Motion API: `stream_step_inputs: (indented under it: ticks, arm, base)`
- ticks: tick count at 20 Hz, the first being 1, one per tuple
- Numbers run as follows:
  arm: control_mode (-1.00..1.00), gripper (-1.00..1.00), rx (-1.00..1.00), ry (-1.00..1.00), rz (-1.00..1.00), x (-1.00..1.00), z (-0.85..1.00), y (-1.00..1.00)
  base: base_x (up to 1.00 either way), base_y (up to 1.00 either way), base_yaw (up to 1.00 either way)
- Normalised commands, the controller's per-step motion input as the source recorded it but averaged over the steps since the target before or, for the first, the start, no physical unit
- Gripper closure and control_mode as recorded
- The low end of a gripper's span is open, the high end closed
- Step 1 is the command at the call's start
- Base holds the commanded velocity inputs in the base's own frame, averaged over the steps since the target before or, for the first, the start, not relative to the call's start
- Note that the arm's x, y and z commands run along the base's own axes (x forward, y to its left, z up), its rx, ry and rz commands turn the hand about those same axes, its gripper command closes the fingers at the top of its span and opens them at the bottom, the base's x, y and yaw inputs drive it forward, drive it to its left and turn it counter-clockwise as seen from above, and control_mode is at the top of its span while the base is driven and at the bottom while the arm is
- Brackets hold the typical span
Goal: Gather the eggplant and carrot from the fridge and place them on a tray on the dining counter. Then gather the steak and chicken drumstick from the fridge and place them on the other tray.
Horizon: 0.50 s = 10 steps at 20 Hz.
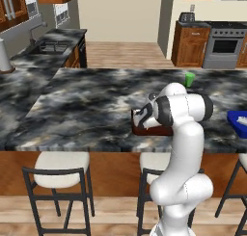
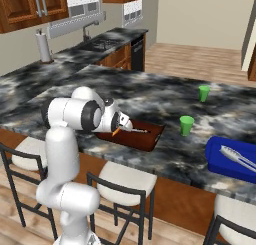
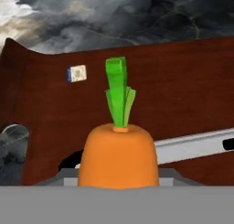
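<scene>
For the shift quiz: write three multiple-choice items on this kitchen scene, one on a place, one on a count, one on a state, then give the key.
1. Where is the carrot?
A. over the brown tray
B. in the sink
C. on a stool

2. How many green cups stand on the counter?
A. none
B. two
C. four

3. What is the blue tray holding?
A. an eggplant
B. a carrot
C. a pale utensil

Key: 1 A, the hand view shows reddish wood all round the carrot; 2 B, the right base view shows a near cup and a far cup; 3 C, a light object lies in it.
</scene>
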Motion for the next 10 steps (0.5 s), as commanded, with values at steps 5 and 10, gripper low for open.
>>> stream_step_inputs:
  ticks: [5,10]
  arm:
    - [-1.00,-1.00,0.00,0.00,0.01,0.06,-0.05,0.00]
    - [-1.00,-1.00,0.00,0.00,0.00,-0.33,0.38,0.00]
  base:
    - [0.00,0.00,0.00]
    - [0.00,0.00,0.00]
